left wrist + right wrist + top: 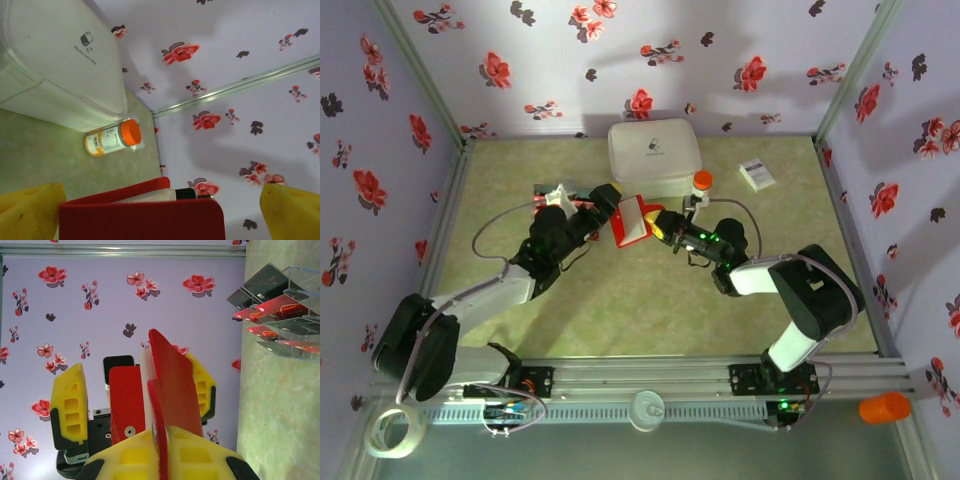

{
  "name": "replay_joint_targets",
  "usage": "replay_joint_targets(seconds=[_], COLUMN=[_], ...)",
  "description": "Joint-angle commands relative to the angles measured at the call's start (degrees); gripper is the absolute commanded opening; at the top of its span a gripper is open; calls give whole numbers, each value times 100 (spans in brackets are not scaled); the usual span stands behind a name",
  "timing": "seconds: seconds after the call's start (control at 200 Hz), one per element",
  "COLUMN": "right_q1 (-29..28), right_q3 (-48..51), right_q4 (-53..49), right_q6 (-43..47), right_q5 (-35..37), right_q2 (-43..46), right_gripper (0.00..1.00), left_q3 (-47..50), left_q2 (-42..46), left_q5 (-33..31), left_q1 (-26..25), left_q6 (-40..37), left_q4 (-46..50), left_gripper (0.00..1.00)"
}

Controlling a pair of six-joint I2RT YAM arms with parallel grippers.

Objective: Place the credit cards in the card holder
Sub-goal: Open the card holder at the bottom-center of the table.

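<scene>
Flowered paper walls close in a pale green tabletop [650,310], and the two arms meet above its middle. The right gripper [160,446] is pinched tight on one edge of the flat red rectangular card holder [172,382], holding it in the air in front of the big white lidded plastic box [653,155]. The left gripper [161,207] has its yellow fingers [292,210] spread wide on either side of the wallet and grips nothing. Thin red credit cards [280,307] wait in a clear tiered stand off to one side.

My guess is that slipping a card into the pocket is the step in hand. Next, the left gripper would need to close on the wallet before the right one lets go.

I cannot make out whether the narrower red panel [127,400] beside the wallet is a seated card or a flap. The wallet's lower part is cut off in the left wrist view, and the pale strip with a dark end [165,194] in its mouth is unclear.
</scene>
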State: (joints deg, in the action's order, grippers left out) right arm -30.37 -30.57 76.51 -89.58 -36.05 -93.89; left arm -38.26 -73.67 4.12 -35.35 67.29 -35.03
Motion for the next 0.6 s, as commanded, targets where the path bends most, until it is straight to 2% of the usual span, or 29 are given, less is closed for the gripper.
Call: replay_joint_targets(seconds=[0.0,0.235,0.435,0.595], right_q1=[40,40,40,40], right_q3=[83,219,436,677], right_q4=[293,294,294,294], right_q6=[142,199,281,345], right_q5=[-69,-43,-9,28], right_q2=[2,1,37,54], right_gripper=[0,0,0,0], left_q3=[-438,-1179,-1386,-1241], left_q2=[319,297,54,-81], left_q5=[-30,-288,-738,-1292], left_q1=[16,-115,-341,-609], left_q6=[-878,-1870,-2368,-2485], left_q4=[1482,3657,4727,5074], left_gripper=[100,100,100,100])
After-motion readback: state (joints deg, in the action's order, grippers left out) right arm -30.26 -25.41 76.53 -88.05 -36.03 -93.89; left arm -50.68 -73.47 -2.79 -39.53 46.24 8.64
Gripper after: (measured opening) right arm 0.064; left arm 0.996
